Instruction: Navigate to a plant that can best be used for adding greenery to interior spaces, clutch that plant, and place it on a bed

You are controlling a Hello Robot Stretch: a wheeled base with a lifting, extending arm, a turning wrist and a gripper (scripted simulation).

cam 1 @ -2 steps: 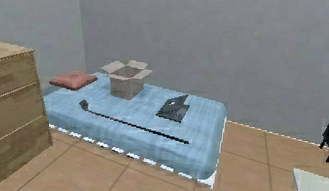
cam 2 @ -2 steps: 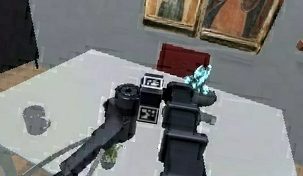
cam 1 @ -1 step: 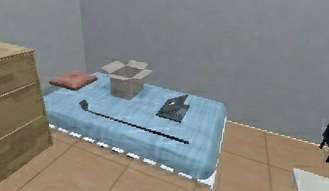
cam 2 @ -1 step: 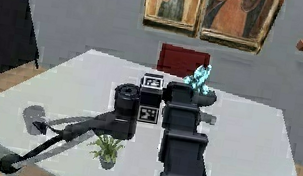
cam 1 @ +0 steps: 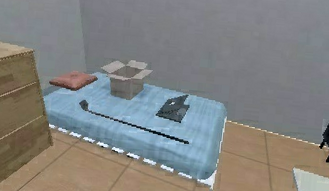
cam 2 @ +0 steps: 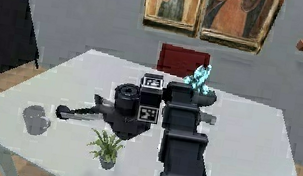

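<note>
A small green leafy plant in a little pot (cam 2: 106,150) stood on the near part of the white table (cam 2: 254,133), just left of the dark square arm (cam 2: 184,157). A bit farther, the gripper (cam 2: 73,112) was near a grey mug (cam 2: 35,118). I could not tell how its fingers stood or if it held anything. In the forward view, a bed with a light blue cover (cam 1: 205,123) lay by the grey wall.

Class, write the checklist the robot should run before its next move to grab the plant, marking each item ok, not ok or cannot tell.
1. Plant upright on table: ok.
2. Gripper lined up with plant: not ok; it points toward the mug.
3. Gripper free: cannot tell.
4. Bed in sight: ok.
5. Free space on bed beside box and laptop: ok.
</note>
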